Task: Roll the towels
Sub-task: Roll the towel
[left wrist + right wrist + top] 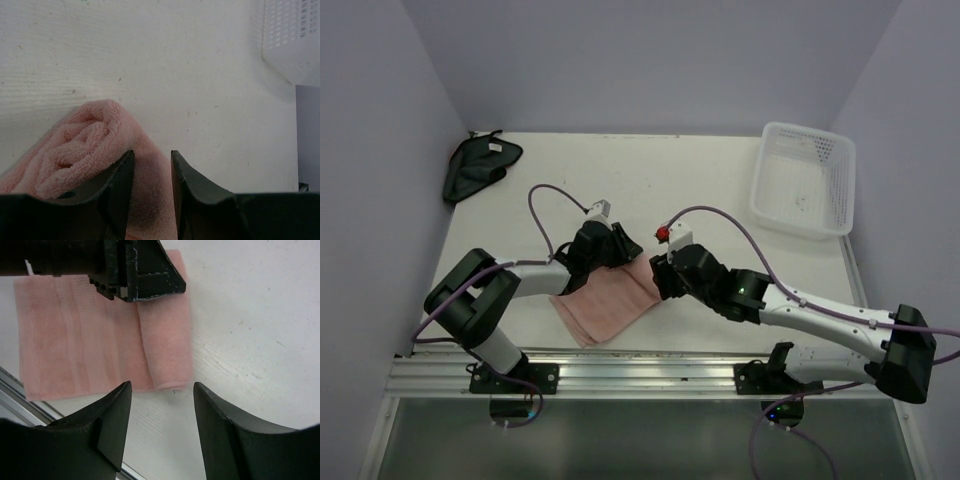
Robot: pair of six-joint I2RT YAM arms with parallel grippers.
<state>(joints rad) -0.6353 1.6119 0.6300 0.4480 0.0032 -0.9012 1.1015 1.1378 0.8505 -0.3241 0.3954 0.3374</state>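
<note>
Pink towel (pixel 605 305), one edge rolled, lies at the table's (pixel 700 180) near middle. The left gripper (pixel 152 152) pinches the roll and the right gripper (pixel 162 385) gapes empty beside it. The dark cloth (pixel 475 168) sits in the far-left corner, its tag (pixel 492 147) illegible.

Robot lab test cell: white table (pixel 700 180), bare walls (pixel 650 60), aluminium mounting rail (pixel 640 372).

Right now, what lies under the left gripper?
The pink towel's rolled end, showing between the left gripper's fingers. The gripper hides part of the roll; whether it pinches is unclear.
</note>
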